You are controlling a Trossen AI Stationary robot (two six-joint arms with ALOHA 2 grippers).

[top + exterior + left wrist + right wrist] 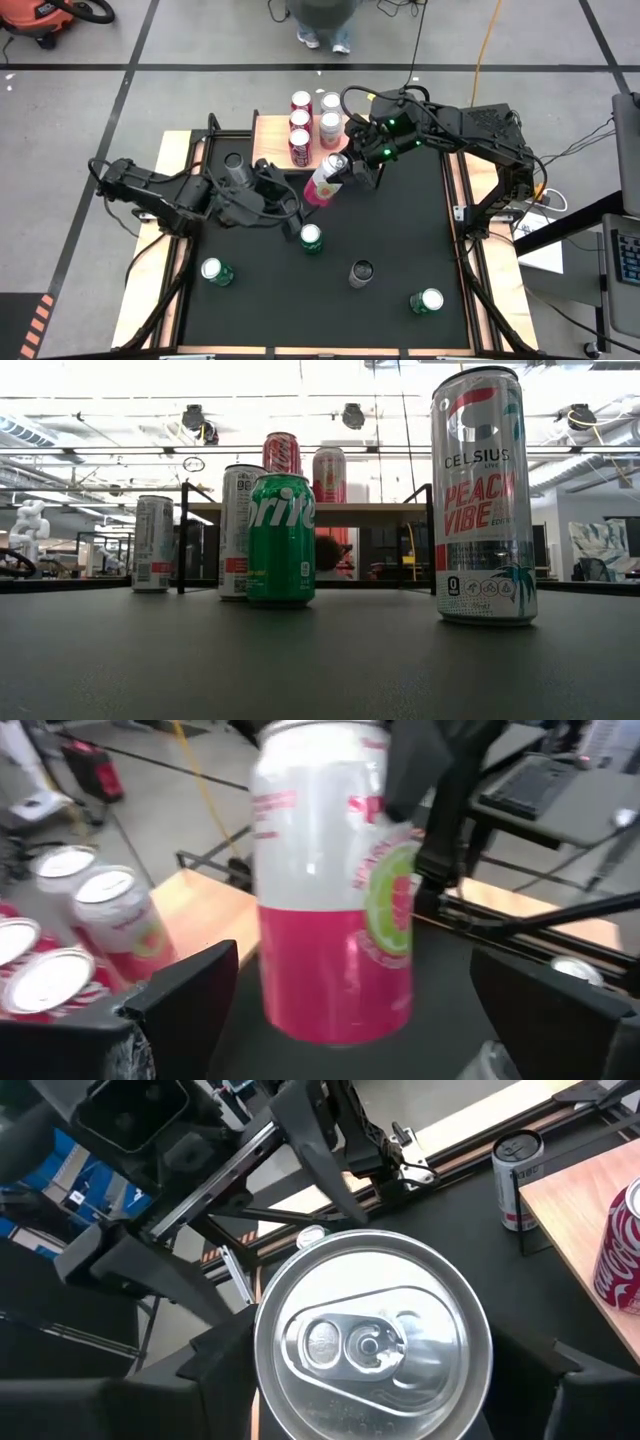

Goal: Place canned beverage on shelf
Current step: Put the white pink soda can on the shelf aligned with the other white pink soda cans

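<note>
High view: right gripper (345, 172) clamps the top of a pink-and-white can (325, 180), tilted, over the black mat (400, 240) just in front of the wooden shelf (268, 135). Shelf carries five cans near its middle. Left gripper (283, 195) lies beside the held can, fingers spread, gripping nothing.

Low view: shelf (380, 514) at the back with two cans on top; Sprite can (281, 539) and Celsius can (483, 495) upright on the mat.

Left wrist view: pink-and-white can (335, 880) hangs between the wide-apart fingers (185, 990), not touching them.

Right wrist view: can lid (372, 1338) fills the space between the right fingers.
</note>
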